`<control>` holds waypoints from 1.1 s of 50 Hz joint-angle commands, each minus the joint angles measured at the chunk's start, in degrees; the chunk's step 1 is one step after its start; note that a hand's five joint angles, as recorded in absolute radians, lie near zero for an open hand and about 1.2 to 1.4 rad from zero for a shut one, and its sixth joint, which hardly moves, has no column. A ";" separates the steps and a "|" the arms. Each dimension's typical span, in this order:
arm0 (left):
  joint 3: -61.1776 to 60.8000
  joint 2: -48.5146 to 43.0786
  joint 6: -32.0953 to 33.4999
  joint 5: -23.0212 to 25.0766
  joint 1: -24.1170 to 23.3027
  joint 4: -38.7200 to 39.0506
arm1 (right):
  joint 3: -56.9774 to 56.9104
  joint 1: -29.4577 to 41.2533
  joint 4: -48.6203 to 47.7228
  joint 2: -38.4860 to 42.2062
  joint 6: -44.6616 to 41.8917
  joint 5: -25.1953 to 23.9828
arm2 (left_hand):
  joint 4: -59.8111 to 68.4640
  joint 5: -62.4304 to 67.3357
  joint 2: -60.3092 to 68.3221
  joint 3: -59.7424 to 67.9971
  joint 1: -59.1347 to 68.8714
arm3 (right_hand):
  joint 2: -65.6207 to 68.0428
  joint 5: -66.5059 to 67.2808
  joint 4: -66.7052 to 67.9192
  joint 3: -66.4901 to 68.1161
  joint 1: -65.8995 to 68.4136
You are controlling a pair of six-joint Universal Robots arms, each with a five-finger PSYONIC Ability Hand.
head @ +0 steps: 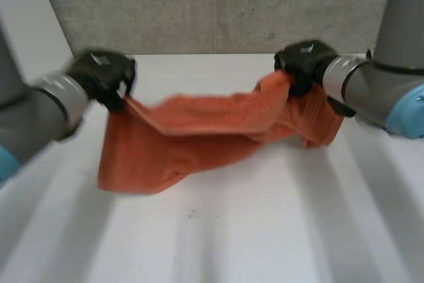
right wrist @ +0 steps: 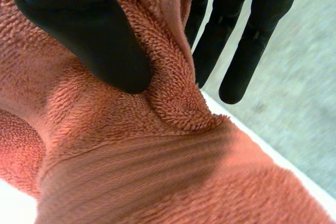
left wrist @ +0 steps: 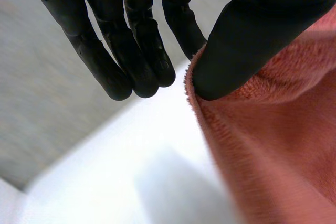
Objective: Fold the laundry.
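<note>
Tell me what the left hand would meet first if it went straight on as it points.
Probably the white table near its far edge, or the grey wall behind; depth is unclear. The orange towel the left hand pinches hangs aside.

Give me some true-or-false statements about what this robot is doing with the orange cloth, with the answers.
1. Both the left hand and the right hand pinch the orange towel. True.
2. The orange towel lies flat and neatly folded. False: it sags, bunched, between the two hands.
3. The table under it is white. True.
4. The left hand holds the orange towel by its middle. False: it pinches the edge at one end, thumb against fingers.
</note>
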 commanded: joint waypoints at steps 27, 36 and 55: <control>-7.97 -1.92 -4.65 2.54 6.93 8.76 | 26.44 -1.94 -5.37 -10.77 -8.39 16.03 | -53.93 -51.87 -53.90 -53.45 -52.39 | -51.70 -51.40 -53.01 -52.85 -45.92; -13.95 -3.84 -4.30 10.71 13.26 3.84 | 38.03 -4.93 -5.42 -11.21 3.72 8.48 | -50.57 -48.50 -50.53 -50.09 -49.03 | -40.11 -39.81 -41.41 -41.26 -34.32; -9.12 -15.27 -1.14 11.60 13.61 4.53 | 44.47 -2.47 -31.88 -4.98 7.52 13.21 | -31.91 -29.85 -31.88 -31.43 -30.37 | -39.92 -39.62 -41.22 -41.07 -34.14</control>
